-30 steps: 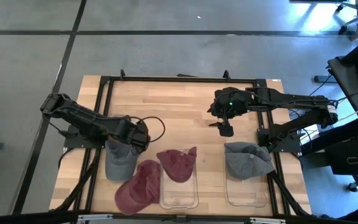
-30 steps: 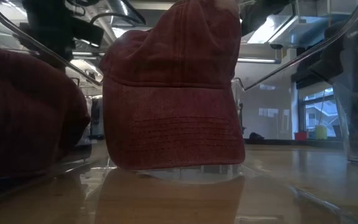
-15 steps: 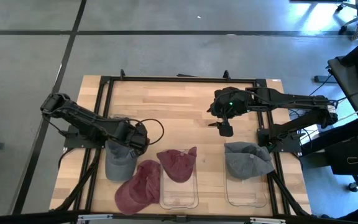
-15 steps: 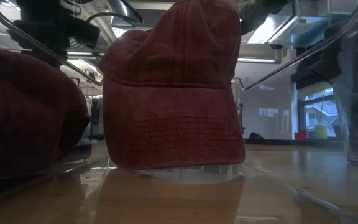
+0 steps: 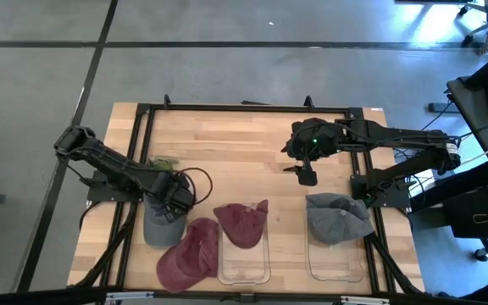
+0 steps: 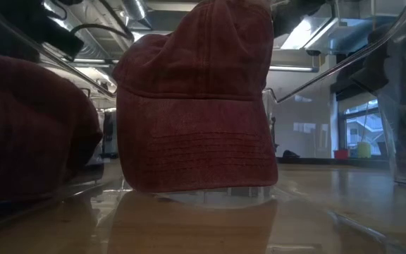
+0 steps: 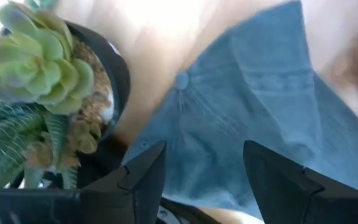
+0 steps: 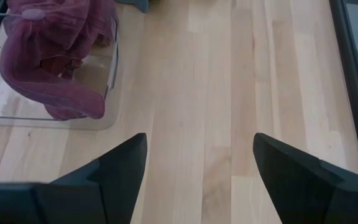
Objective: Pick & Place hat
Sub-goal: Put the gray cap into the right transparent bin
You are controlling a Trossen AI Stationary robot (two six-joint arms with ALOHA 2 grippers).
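A blue-grey hat (image 5: 159,227) (image 7: 260,118) lies flat on the table at the left. My left gripper (image 5: 174,199) (image 7: 207,177) stands open just above its far edge, the fingers over the crown; no touch shows. A red hat (image 5: 189,254) lies on the table near the front edge. A second red hat (image 5: 242,222) (image 8: 55,50) rests over the far end of a clear bin (image 5: 244,267). A grey hat (image 5: 337,216) rests over the far end of another clear bin (image 5: 335,264). My right gripper (image 5: 307,176) (image 8: 197,174) hangs open above bare wood at mid-table.
A potted succulent (image 5: 163,165) (image 7: 39,62) stands close beside my left gripper, on its far side. A black frame (image 5: 244,108) runs around the tabletop. Bare wood lies across the far half of the table, between the two arms.
My left gripper has moved a little toward the table's left and near edges, over the blue-grey hat. The hats lie where they were.
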